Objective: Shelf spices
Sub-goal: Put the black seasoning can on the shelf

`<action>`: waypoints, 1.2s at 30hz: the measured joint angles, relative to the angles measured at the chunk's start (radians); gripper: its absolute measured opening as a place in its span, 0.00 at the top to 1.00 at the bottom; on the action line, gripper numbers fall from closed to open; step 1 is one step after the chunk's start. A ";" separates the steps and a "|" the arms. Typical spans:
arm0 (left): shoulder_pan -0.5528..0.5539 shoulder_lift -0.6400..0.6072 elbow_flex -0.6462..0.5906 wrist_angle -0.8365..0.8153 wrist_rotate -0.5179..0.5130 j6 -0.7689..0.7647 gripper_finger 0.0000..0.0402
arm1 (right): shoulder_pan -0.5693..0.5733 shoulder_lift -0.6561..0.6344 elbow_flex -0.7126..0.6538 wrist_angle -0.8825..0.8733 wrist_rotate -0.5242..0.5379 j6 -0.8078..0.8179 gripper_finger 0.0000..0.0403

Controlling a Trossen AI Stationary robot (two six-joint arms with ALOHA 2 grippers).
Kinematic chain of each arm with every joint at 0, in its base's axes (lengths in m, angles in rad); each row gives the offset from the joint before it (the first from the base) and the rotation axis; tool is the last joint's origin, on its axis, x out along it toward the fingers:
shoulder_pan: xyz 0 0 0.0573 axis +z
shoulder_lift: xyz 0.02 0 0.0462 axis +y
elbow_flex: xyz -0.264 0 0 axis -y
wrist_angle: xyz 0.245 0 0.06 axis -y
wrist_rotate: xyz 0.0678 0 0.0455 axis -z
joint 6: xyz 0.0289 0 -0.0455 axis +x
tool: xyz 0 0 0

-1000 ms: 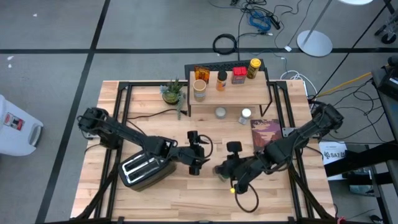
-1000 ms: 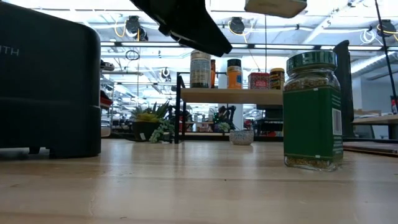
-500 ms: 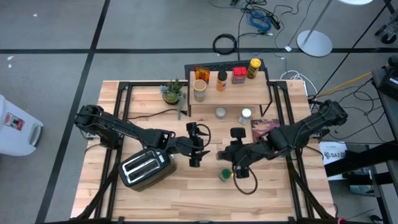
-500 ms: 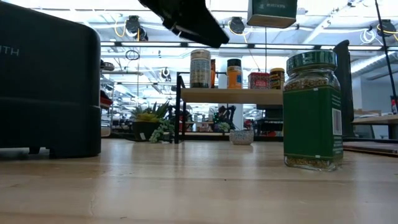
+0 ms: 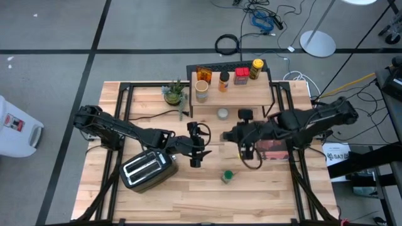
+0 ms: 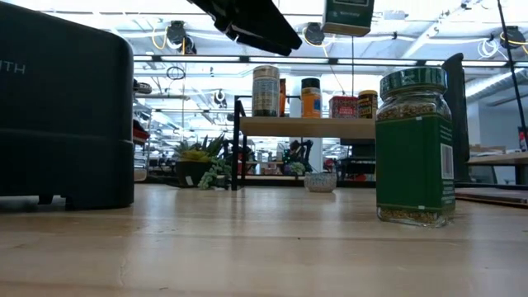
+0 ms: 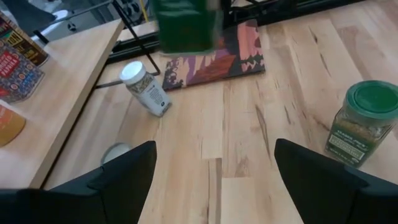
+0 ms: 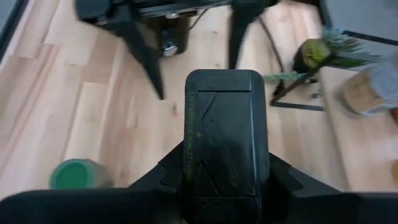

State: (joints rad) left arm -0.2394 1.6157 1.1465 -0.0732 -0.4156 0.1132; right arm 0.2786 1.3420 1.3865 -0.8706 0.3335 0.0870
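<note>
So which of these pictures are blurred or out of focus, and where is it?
Left wrist view: the dark green tin in the right hand is smeared; the green jar is sharper. Right wrist view: the background is smeared, the tin sharper. Low view: bright ceiling light behind the shelf, with the toaster dark.

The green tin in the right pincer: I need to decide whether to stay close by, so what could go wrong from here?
1. The green tin hangs in the air in the right pincer; a slip would drop it onto the table.
2. The shelf already holds several spices, so setting the tin down could knock the orange bottle or the red tin.
</note>
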 joint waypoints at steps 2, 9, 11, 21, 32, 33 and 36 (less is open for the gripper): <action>0.000 0.000 0.000 -0.001 0.000 0.000 0.16 | -0.026 -0.013 0.000 0.000 -0.016 -0.017 0.73; 0.008 0.000 0.000 0.010 0.000 0.004 0.16 | -0.085 -0.022 0.000 0.019 -0.079 -0.066 0.73; 0.016 -0.006 0.000 0.024 0.000 0.006 0.16 | -0.091 -0.022 0.000 0.025 -0.087 -0.073 0.73; 0.069 -0.120 0.001 0.120 0.222 -0.003 0.17 | -0.102 -0.010 0.000 0.031 -0.153 -0.070 0.73; 0.122 -0.114 0.033 0.127 0.362 -0.046 0.27 | -0.100 0.015 0.000 0.082 -0.182 -0.084 0.73; 0.122 -0.114 0.033 0.136 0.363 -0.046 0.27 | -0.100 0.019 0.000 0.084 -0.183 -0.086 0.73; 0.121 -0.114 0.033 0.159 0.364 -0.044 0.27 | -0.100 0.033 0.000 0.092 -0.183 -0.097 0.73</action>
State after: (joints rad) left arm -0.1181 1.5021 1.1797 0.0856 -0.0521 0.0692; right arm 0.1783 1.3755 1.3865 -0.7787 0.1500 -0.0101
